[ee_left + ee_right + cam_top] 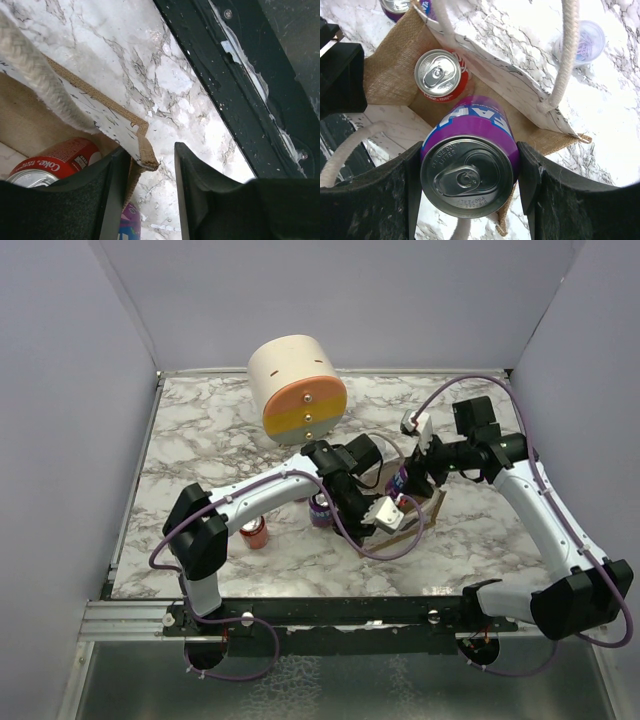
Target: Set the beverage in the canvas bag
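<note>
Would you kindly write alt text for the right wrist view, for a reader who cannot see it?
The right gripper holds a purple can, top toward the camera, over the open canvas bag, where a red can stands upright. The bag's cream rope handles spread to either side over the marble table.

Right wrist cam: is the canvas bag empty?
No: a red can stands upright inside the canvas bag, under the purple can held in the right gripper.
</note>
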Tool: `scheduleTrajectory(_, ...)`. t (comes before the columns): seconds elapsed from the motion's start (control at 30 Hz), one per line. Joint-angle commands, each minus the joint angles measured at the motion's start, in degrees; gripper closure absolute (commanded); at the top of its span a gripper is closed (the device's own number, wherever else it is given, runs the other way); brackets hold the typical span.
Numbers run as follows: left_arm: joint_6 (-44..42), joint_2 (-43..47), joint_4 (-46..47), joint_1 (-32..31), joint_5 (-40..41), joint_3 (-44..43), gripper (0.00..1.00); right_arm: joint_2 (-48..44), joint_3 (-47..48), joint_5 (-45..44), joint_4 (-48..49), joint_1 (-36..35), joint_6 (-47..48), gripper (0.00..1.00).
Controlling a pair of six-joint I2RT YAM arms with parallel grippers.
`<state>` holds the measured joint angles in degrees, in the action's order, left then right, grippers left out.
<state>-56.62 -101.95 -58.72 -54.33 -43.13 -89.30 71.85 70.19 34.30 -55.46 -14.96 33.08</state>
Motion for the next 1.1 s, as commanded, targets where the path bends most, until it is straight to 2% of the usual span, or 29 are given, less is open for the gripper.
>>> scheduleTrajectory(0.0,-3.85,1.87,-2.29,0.1,-3.31,2.71,0.59,0.41,-0.5,-1.74,6.28,-0.33,-1.41,0.69)
scheduleTrajectory(0.13,-4.87,2.06,-0.76,0.1,-4.68,5.56,0.63,0.81,-2.35,-4.5,8.06,-0.49,-0.84,0.69)
scheduleTrajectory(0.37,-4.28,1.66,0.58,0.11,-3.69,5.39,0.63,1.64,-1.99,-7.94,8.48,-2.31,-1.2,0.69)
scheduleTrajectory(0.73,-1.23,0.8,1.61,0.1,-2.99,2.2,0.59,2.88,-3.84,-12.8,11.19,-7.78,-1.61,0.69)
scheduleTrajectory(1.07,-1.12,1.31,1.75,0.1,-2.61,2.94,0.56,3.58,-7.86,-15.4,15.48,-9.38,-1.59,0.69)
